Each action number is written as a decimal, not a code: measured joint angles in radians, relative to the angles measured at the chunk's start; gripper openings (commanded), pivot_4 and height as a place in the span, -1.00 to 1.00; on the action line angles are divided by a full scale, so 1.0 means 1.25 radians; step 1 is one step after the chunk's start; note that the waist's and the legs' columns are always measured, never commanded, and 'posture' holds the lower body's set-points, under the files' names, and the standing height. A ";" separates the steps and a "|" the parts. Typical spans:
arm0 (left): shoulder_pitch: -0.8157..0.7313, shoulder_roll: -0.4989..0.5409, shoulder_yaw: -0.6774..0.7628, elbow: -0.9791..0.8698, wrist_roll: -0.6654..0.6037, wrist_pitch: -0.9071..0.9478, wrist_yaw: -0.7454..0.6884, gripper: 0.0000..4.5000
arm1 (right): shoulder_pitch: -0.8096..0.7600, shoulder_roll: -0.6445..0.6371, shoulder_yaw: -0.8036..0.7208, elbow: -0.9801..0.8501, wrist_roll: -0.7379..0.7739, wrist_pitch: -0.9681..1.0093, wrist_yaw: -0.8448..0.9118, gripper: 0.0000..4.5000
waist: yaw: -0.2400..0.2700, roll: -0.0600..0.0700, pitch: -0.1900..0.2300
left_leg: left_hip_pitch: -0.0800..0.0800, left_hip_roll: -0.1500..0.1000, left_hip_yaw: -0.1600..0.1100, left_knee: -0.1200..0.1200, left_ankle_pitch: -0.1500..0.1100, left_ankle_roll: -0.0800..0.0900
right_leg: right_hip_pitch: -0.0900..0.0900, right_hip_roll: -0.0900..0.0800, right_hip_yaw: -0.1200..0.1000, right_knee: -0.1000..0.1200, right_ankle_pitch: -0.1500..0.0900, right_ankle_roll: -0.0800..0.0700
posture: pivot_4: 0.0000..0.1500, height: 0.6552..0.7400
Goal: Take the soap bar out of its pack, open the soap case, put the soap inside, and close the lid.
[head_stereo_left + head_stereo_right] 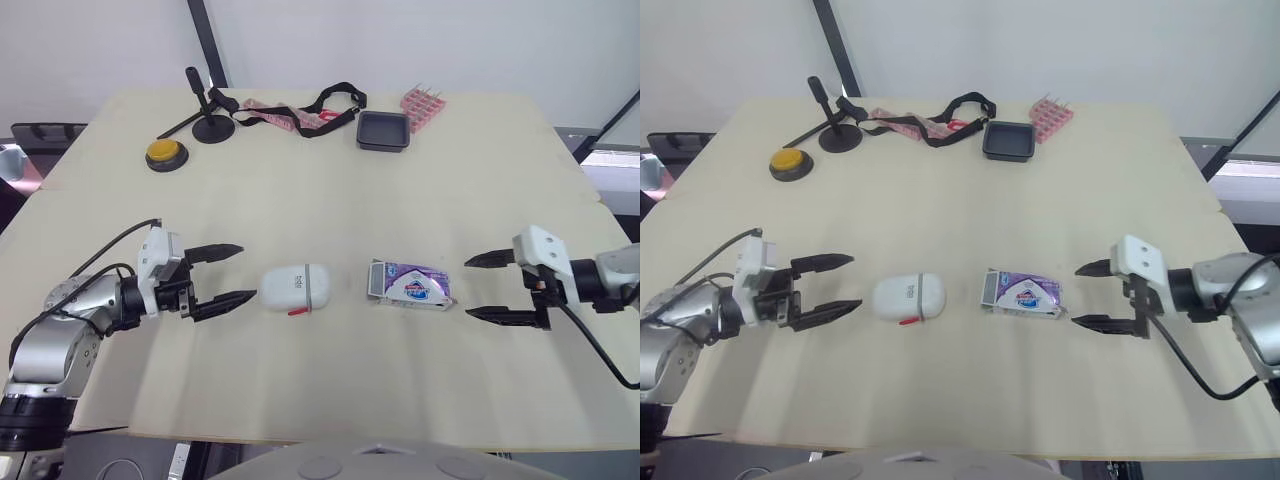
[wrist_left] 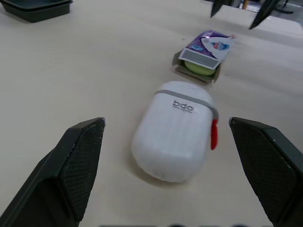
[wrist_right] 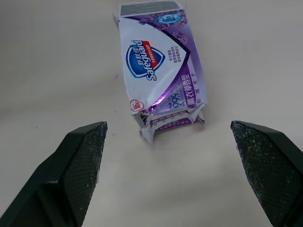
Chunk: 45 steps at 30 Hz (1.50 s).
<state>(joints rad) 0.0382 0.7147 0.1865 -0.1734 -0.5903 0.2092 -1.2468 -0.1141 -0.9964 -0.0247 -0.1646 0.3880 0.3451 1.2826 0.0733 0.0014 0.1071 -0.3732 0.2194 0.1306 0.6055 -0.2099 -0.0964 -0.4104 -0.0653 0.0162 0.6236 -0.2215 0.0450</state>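
At the near half of the table [image 1: 300,200], the left gripper [image 1: 245,270] hovered with its jaws wide apart and nothing between them, fingertips pointing at the soap case [image 1: 296,287]. The tips were just beside the case's rounded end; contact could not be confirmed. In the left wrist view the case lay centred between the two black fingers [image 2: 71,170].

The right gripper [image 1: 468,286] was likewise spread and empty, its tips aimed at the soap pack [image 1: 412,286] from the opposite side, near but apart from it.

The case was white and oval, lying on its side with the lid shut. It had a grey band [image 2: 187,94] around it and a red latch [image 2: 214,135] on the side toward the table's near edge.

The pack was purple and white and lay flat just beside the case, between the case and the right gripper. Its end toward the case was open, and the soap bar [image 2: 199,68] showed pale green inside it. The end toward the right gripper was crumpled.

Far side of the table, well apart from both grippers:
- a yellow button [image 1: 164,153]
- a black stand [image 1: 205,110]
- a black strap [image 1: 330,100]
- a black tray [image 1: 383,131]
- a pink rack [image 1: 423,106]
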 measured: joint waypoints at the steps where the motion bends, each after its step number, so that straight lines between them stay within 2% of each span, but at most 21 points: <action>1: 0.003 0.004 0.000 -0.001 0.000 -0.012 -0.011 0.99 | -0.014 0.002 0.011 -0.001 -0.005 0.007 -0.006 1.00 | 0.001 0.000 0.000 | 0.000 0.000 0.000 0.000 0.000 0.000 | 0.000 0.000 0.000 0.000 0.000 0.000 | 1.00 1.00; 7: 0.010 0.004 -0.001 -0.001 0.011 -0.052 -0.031 0.99 | -0.067 0.033 0.053 -0.003 -0.019 0.050 -0.034 1.00 | 0.002 0.000 0.000 | 0.000 0.000 0.001 0.000 0.000 0.000 | -0.001 0.000 0.000 0.002 0.000 0.000 | 1.00 1.00; 19: 0.005 -0.028 -0.039 0.001 0.042 -0.092 -0.019 0.99 | -0.087 0.104 0.140 0.035 -0.088 0.012 -0.062 1.00 | -0.003 0.000 0.000 | 0.000 0.000 0.003 0.001 0.000 0.000 | -0.003 0.001 0.002 0.005 0.000 0.000 | 1.00 1.00; 45: 0.012 -0.036 -0.041 0.000 0.058 -0.092 0.024 0.99 | -0.106 0.133 0.165 0.086 -0.159 -0.107 -0.046 1.00 | -0.004 0.000 0.000 | 0.000 0.000 0.004 0.001 0.000 0.000 | -0.004 0.001 0.003 0.007 0.000 0.000 | 1.00 1.00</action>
<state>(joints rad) 0.0528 0.6702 0.1354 -0.1740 -0.5175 0.0937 -1.2164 -0.2461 -0.8300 0.1810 -0.0571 0.1895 0.2113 1.2249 0.0689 0.0013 0.1070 -0.3729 0.2199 0.1360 0.6071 -0.2100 -0.0970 -0.4158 -0.0644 0.0200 0.6328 -0.2215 0.0451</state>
